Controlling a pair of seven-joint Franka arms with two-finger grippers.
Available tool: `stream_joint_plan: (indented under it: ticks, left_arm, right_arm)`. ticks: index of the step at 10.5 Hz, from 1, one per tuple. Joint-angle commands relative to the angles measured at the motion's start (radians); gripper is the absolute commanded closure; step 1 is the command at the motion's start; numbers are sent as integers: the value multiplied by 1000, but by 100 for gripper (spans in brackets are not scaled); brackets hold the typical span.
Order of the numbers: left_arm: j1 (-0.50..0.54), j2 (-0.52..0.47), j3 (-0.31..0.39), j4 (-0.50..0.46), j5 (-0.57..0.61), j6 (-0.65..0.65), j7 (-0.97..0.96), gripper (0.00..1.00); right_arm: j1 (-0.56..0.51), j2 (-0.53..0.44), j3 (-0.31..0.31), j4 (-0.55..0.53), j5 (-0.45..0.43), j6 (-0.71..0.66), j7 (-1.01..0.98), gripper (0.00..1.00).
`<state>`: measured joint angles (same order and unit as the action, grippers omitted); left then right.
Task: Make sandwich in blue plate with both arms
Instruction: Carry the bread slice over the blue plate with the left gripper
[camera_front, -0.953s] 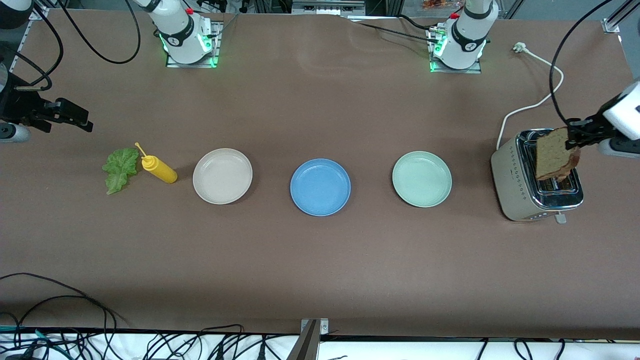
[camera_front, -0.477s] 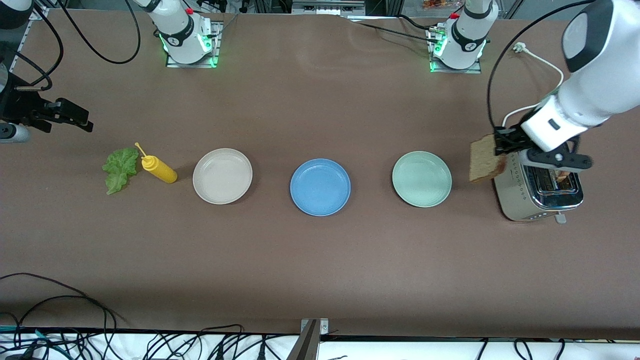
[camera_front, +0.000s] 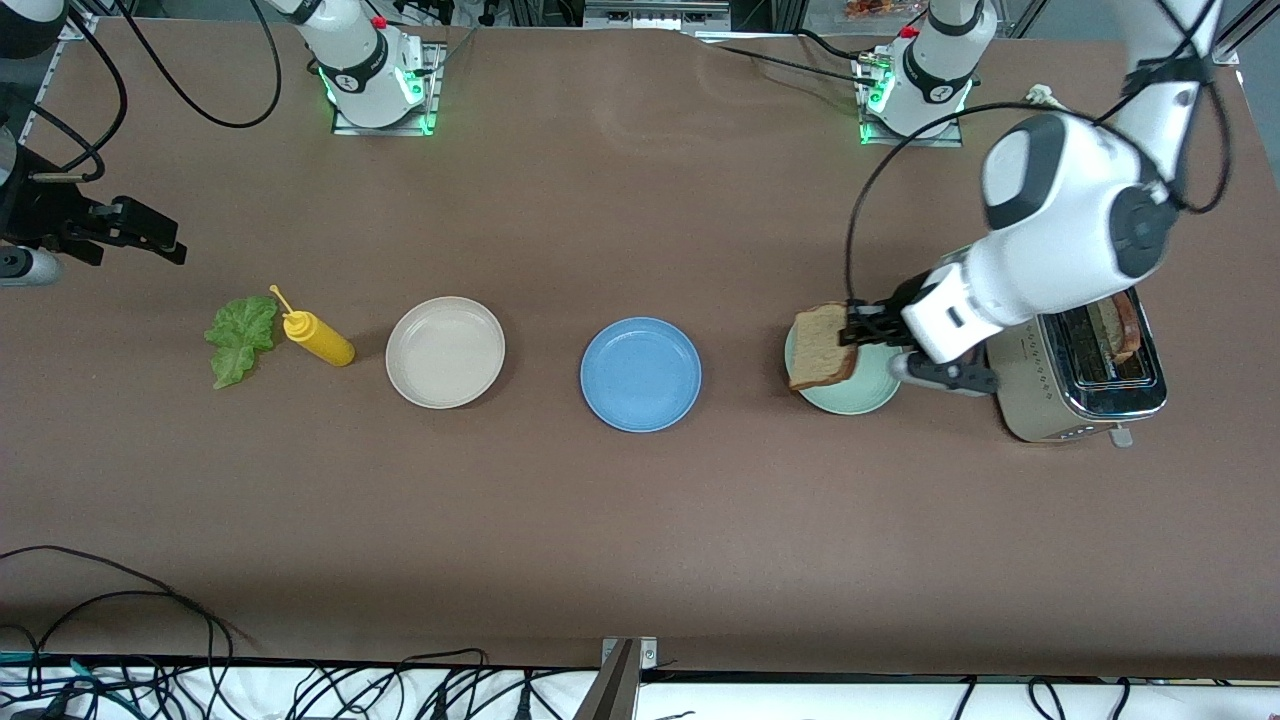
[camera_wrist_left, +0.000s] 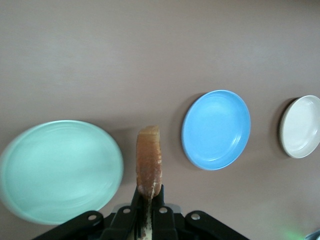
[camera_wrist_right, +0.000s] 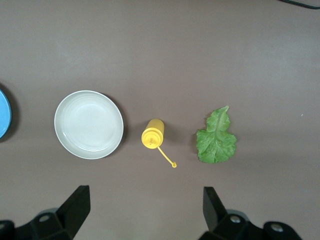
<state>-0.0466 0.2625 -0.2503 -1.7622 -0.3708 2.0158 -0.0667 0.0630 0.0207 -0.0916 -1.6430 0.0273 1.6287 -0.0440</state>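
Note:
My left gripper (camera_front: 858, 325) is shut on one edge of a brown bread slice (camera_front: 823, 346) and holds it upright over the pale green plate's rim. In the left wrist view the slice (camera_wrist_left: 149, 157) stands edge-on out of the left gripper (camera_wrist_left: 149, 192). The blue plate (camera_front: 640, 373) (camera_wrist_left: 216, 129) lies empty at the table's middle. A second slice (camera_front: 1115, 325) stands in the toaster. The lettuce leaf (camera_front: 240, 338) (camera_wrist_right: 216, 137) lies at the right arm's end. My right gripper (camera_front: 150, 238) (camera_wrist_right: 145, 192) waits open and empty, over the table near the lettuce.
The pale green plate (camera_front: 860, 395) (camera_wrist_left: 57, 170) sits between the blue plate and the silver toaster (camera_front: 1050, 390). A cream plate (camera_front: 445, 352) (camera_wrist_right: 89, 124) and a yellow squeeze bottle (camera_front: 318, 338) (camera_wrist_right: 153, 134) lie between the blue plate and the lettuce.
My left arm has carried the bread slice from above the toaster to over the pale green plate, toward the blue plate. The right arm has not moved.

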Motion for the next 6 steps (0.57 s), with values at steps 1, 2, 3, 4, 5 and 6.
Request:
stream_joint_plan:
  ticks: [1,2,3,4,5,6]
  left_arm:
    - [-97,84,6,29,-156,73,-68,100]
    - [-128,101,6,29,-202,121,-105,100]
    - [-160,119,6,29,-217,159,-143,100]
    - [-194,139,6,29,-217,194,-197,100]
    - [-228,167,6,35,-221,248,-241,100]
    - [-270,199,6,47,-232,315,-278,100]
  right_arm:
    - [-2,5,0,20,14,-18,-10,0]
    - [-2,5,0,20,14,-18,-11,0]
    - [-2,5,0,20,14,-18,-11,0]
    - [-2,5,0,20,14,-18,-10,0]
    - [-2,7,0,20,14,-18,-10,0]
    - [-2,7,0,20,14,-18,-10,0]
